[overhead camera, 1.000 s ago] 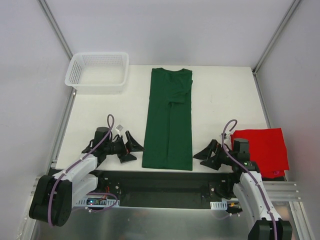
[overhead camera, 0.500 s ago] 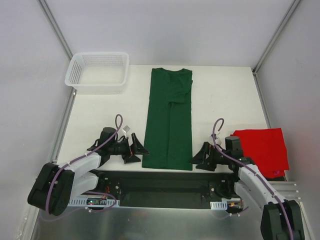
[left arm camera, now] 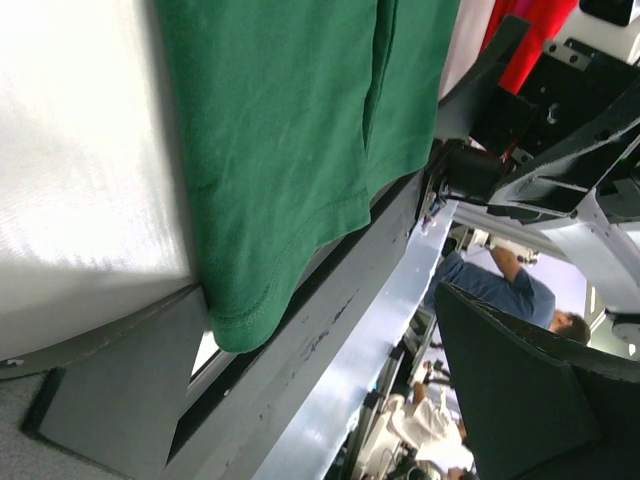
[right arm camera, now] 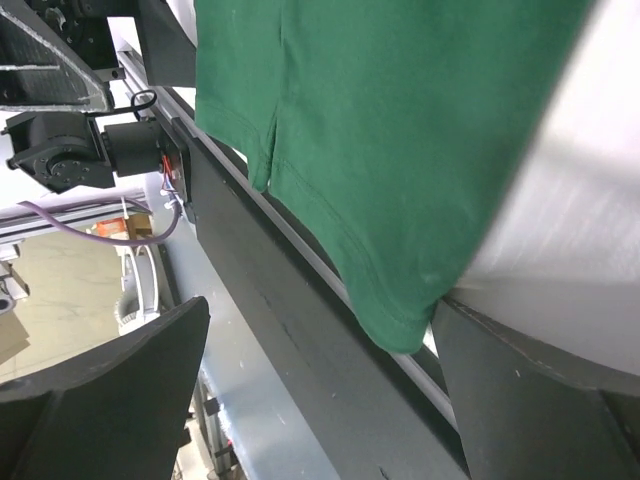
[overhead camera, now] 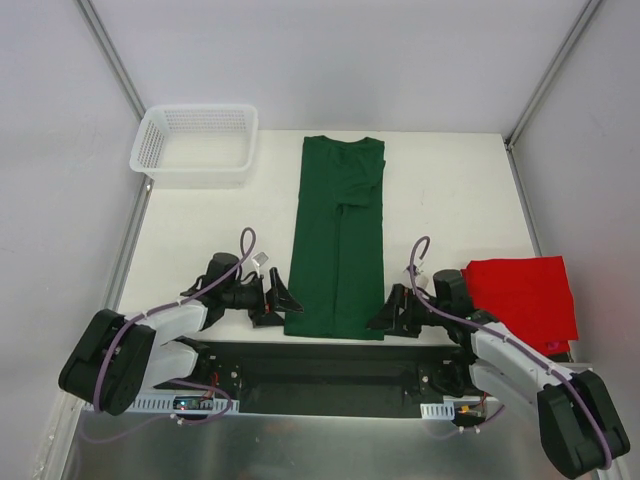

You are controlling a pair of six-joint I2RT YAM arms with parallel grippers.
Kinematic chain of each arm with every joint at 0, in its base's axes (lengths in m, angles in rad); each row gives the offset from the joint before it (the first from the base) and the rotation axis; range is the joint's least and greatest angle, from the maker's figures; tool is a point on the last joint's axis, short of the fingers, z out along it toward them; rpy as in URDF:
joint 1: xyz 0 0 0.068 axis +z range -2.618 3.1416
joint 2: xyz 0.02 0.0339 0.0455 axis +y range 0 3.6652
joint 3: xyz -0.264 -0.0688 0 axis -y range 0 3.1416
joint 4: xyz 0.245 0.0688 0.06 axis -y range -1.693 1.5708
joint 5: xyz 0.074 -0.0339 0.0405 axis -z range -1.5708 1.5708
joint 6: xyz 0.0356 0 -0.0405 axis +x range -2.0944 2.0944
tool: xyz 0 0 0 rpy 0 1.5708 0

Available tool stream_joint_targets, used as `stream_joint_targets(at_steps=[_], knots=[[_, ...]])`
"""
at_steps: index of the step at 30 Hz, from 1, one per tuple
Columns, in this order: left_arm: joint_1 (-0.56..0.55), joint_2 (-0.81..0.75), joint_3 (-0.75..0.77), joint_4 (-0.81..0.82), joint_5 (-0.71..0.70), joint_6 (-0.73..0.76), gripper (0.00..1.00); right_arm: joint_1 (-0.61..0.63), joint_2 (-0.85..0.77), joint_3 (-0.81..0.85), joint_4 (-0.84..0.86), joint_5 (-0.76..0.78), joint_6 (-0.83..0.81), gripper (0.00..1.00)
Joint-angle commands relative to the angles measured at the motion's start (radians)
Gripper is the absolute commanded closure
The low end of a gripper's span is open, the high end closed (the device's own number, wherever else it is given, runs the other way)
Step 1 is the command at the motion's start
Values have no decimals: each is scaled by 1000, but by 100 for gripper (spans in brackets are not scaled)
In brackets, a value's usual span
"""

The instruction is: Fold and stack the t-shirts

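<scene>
The dark green t-shirt [overhead camera: 338,240] lies folded into a long strip down the middle of the table, collar at the far end. Its hem droops a little over the near edge. The red t-shirt [overhead camera: 525,295] rests folded at the right near corner. My left gripper [overhead camera: 279,307] stands open, lying low right at the strip's near left corner. In the left wrist view that hem corner [left arm camera: 243,325] sits close to one finger [left arm camera: 110,400] of the left gripper [left arm camera: 320,395]. My right gripper [overhead camera: 386,312] is open at the near right corner [right arm camera: 405,325], which lies between its fingers [right arm camera: 530,400].
A white mesh basket [overhead camera: 195,145] stands at the far left corner of the white table [overhead camera: 200,240]. A black rail [overhead camera: 330,365] runs along the near edge between the arm bases. Grey walls close in both sides.
Both grippers have slid inward along the near edge, from close by to the green shirt's two near corners. Their jaws stayed open. The shirts have not moved.
</scene>
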Motion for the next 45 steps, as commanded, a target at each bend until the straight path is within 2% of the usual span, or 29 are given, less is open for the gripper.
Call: stream_joint_targets(at_steps=[1,8,14,20,25,28,35,38,40,43,45], knots=[[-24,62,10,-12,-39,57,1,38,53,-41,17,142,6,4],[-42,88,0,-12,-39,57,1,106,74,1,-36,221,25,4],[-47,109,-3,-40,-24,78,1,181,107,76,-176,286,22,4],[-48,86,-16,-64,-22,85,1,198,76,168,-343,346,-9,4],[-47,31,-23,-96,-38,89,1,204,47,170,-412,378,2,4],[-50,-1,-23,-110,-44,89,1,201,15,113,-369,367,63,4],[-50,-24,-30,-112,-47,95,1,199,-28,-70,-46,309,196,4],[-50,-29,-33,-112,-47,97,1,198,-76,-117,0,313,223,4],[-50,-32,-38,-112,-48,97,1,195,-109,-122,-29,330,230,4],[-50,-38,-39,-112,-48,95,1,196,-218,-105,-279,392,204,4],[-48,-36,-38,-112,-48,97,1,193,-299,-73,-378,438,189,4]])
